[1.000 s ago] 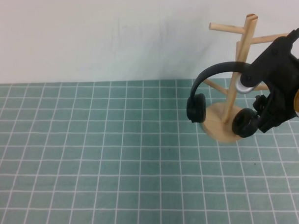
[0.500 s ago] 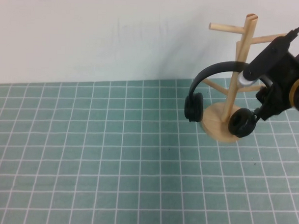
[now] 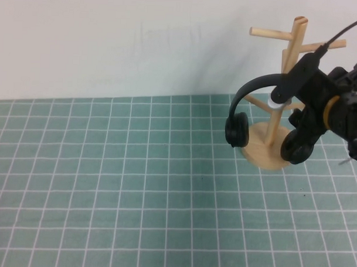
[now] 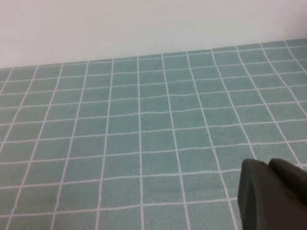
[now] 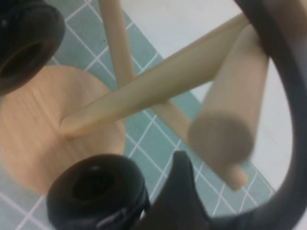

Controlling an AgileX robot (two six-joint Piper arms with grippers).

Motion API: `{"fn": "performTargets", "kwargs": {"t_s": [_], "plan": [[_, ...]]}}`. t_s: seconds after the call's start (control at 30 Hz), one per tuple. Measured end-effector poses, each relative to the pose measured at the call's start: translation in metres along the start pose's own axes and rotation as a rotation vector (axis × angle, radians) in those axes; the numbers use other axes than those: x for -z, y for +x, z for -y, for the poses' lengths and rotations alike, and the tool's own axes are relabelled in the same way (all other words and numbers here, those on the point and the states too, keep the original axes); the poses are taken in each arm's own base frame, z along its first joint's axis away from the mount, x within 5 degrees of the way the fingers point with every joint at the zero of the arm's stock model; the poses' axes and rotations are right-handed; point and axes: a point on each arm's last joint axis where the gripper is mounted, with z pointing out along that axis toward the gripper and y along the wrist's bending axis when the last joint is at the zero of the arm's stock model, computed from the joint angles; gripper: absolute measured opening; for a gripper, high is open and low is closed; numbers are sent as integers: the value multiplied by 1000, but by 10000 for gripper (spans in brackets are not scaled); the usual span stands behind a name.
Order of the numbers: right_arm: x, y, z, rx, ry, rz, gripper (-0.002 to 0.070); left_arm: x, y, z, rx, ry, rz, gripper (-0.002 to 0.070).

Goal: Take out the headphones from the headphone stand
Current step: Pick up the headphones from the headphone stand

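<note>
You see the headphones (image 3: 258, 107) draped on the headphone stand (image 3: 279, 96), headband arched over a peg, one ear cup hanging free on the side away from your right pincer (image 3: 300, 135), the other cup right against it. Whether that pincer is closed on the cup, you cannot tell. The stand rests on the green gridded worktop (image 3: 135, 196). Your left pincer (image 4: 271, 196) hovers over bare worktop, its opening unclear.

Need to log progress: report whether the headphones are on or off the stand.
On. The headphones' headband arches around the headphone stand pole; right gripper sits at one cup. Left gripper is parked elsewhere.
</note>
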Motion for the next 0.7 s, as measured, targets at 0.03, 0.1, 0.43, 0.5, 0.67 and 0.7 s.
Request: {"fn": "performTargets", "kwargs": {"t_s": [0.03, 0.1, 0.43, 0.5, 0.67, 0.7], "plan": [[-2, -1, 1, 2, 4, 0, 512, 0, 0, 0, 0, 0, 0, 0], [-7, -3, 3, 8, 14, 2, 512, 0, 0, 0, 0, 0, 0, 0], [-27, -5, 17, -2, 59, -16, 424, 0, 0, 0, 0, 0, 0, 0], [-31, -5, 15, 4, 54, -19, 396, 0, 0, 0, 0, 0, 0, 0], [-33, -6, 13, 13, 39, -11, 263, 0, 0, 0, 0, 0, 0, 0], [-33, -6, 13, 13, 38, -10, 237, 0, 0, 0, 0, 0, 0, 0]]}}
